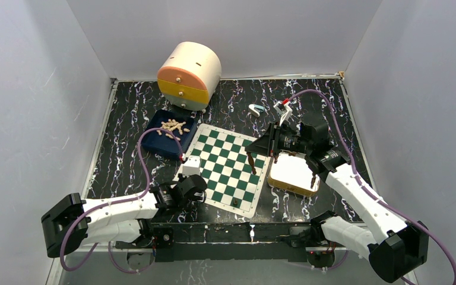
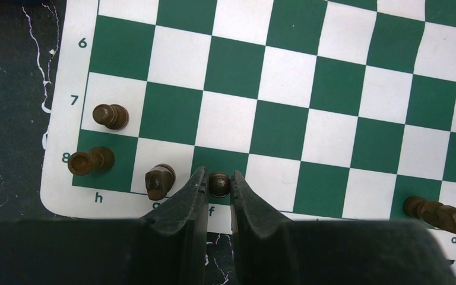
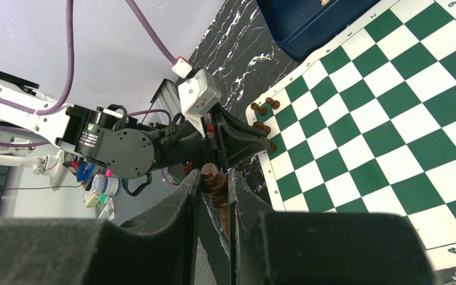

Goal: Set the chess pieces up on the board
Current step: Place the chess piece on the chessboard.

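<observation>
The green and white board lies mid-table. My left gripper is low over the board's near-left corner, shut on a small dark brown piece that stands on the f8 square. Three more dark pieces stand close by on h7, h8 and g8. Another dark piece stands upright at b8. Above the board's right side, my right gripper is shut on a taller dark piece, which hangs in the air. Pale pieces lie in a blue tray.
A round pastel drawer unit stands at the back. A white-topped box sits right of the board, under my right arm, with a dark piece at its edge. A small clip lies behind the board. White walls enclose the table.
</observation>
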You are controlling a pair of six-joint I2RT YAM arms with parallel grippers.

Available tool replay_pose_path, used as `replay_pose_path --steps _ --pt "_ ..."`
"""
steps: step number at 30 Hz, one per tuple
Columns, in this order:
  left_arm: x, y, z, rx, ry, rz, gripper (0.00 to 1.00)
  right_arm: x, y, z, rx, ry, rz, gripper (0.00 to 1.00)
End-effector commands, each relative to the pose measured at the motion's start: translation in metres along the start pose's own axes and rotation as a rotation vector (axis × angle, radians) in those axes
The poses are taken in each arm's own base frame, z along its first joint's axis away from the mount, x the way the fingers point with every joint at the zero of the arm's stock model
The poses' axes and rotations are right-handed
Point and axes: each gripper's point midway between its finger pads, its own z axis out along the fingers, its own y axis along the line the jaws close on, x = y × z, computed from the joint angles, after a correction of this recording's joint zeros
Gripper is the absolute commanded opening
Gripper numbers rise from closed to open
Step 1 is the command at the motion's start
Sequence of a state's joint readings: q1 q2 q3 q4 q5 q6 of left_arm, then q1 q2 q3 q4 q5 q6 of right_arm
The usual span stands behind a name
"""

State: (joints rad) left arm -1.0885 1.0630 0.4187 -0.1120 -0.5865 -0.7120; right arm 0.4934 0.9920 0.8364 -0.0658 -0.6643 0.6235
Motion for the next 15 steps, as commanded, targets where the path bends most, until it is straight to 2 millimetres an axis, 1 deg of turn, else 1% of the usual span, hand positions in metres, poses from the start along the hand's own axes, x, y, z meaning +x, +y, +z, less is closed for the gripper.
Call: replay_pose_path --steps 1,4,9,12,15 --pt "-0.0035 0.0039 -0.0005 -0.023 -0.020 -0.016 0.00 -0.0176 0.0219 -0.0047 -0.054 -0.048 -0.081 0.08" --pt "-0.0029 0.0046 0.0001 -0.027 -0.021 -0.013 0.01 -0.0162 0.0220 -0.0051 -0.055 -0.047 -0.081 0.09" --pt "-0.0019 0.0039 0.0013 -0.028 -0.015 -0.010 0.07 -0.0164 0.0229 -0.0066 -0.055 -0.052 -0.088 0.10" --pt "-0.0016 0.0041 0.0014 -0.030 -0.013 -0.008 0.12 -0.0166 0.0224 -0.0067 -0.053 -0.053 -0.092 0.10" --pt "-0.0032 0.0038 0.0005 -0.028 -0.016 -0.009 0.20 -0.0158 0.0219 -0.0058 -0.055 -0.048 -0.090 0.10"
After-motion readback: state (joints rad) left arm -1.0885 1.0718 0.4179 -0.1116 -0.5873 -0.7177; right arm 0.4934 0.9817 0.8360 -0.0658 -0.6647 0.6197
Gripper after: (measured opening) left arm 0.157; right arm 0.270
